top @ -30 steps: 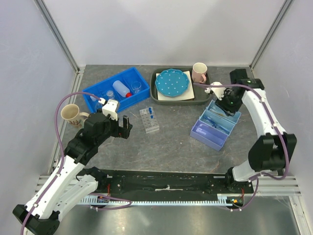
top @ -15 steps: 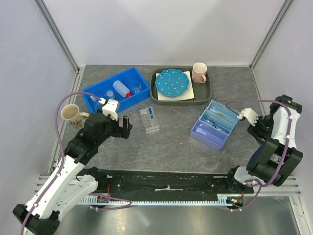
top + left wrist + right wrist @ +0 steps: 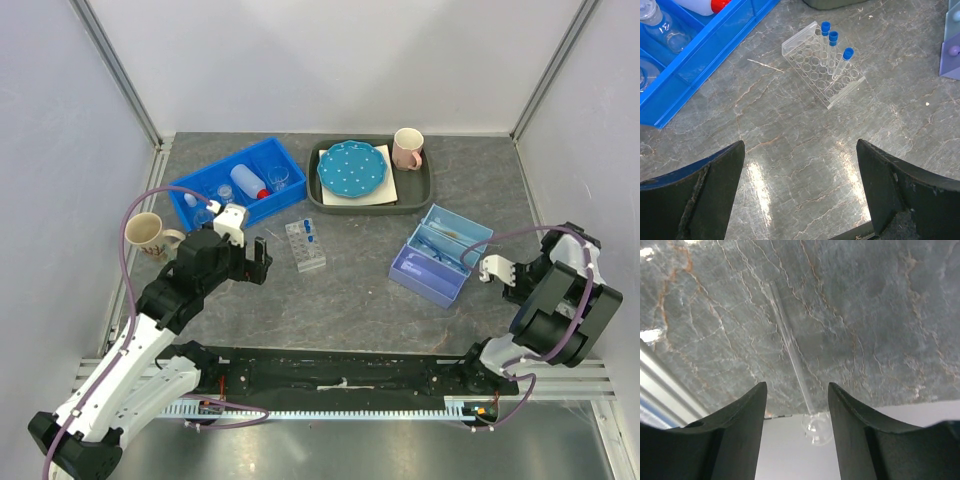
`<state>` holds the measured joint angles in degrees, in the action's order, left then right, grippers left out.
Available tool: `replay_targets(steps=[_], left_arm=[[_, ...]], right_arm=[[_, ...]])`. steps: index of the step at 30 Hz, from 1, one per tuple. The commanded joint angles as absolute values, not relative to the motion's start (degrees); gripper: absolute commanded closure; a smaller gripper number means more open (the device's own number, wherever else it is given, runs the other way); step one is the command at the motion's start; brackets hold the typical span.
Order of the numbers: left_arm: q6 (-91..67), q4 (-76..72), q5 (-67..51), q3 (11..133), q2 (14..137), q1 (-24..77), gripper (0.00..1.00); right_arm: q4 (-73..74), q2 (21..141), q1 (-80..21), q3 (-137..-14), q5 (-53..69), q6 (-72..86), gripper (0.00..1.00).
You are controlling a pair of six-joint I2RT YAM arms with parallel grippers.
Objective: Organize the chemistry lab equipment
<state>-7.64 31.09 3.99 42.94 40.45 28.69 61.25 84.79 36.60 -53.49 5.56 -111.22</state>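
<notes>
The squeeze bottle [image 3: 247, 182] and small beakers [image 3: 279, 177] lie in the blue bin [image 3: 272, 203] at the upper left, so that part looks done. The test-tube rack [image 3: 305, 246] stands alone in the middle and the glass rod under the right gripper is likely next. The left gripper [image 3: 258, 258], just left of the rack, is wide open and empty; the right gripper [image 3: 497, 270], far right, is about half open and low over the rod.

Setting: robotics lab test cell. Evidence: plain white walls [image 3: 330, 60] on aluminium posts [image 3: 113, 70]; grey marbled tabletop [image 3: 350, 290]; left arm [image 3: 130, 340] and right arm [image 3: 560, 310] bolted to a black rail [image 3: 340, 372]. Contents: tube rack [image 3: 306, 246], blue bin [image 3: 275, 197] of glassware.
</notes>
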Motion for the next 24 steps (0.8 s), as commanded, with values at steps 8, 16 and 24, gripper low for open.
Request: replay_targets(steps=[8,16,24], left_arm=[[-5.1,27.9,1.9,42.9,41.4,28.6,0.01],[-5.0,27.8,0.8,42.8,41.5,28.6,0.02],[-5.0,27.7,0.4,42.7,41.7,28.6,0.02]], right_arm=[[54.0,89.6,36.7,-49.1,3.9,-117.4,0.47],[51.4,90.9,36.7,-48.2,4.4,-117.2,0.57],[48.7,92.4,36.7,-47.6,4.1,-116.4,0.7]])
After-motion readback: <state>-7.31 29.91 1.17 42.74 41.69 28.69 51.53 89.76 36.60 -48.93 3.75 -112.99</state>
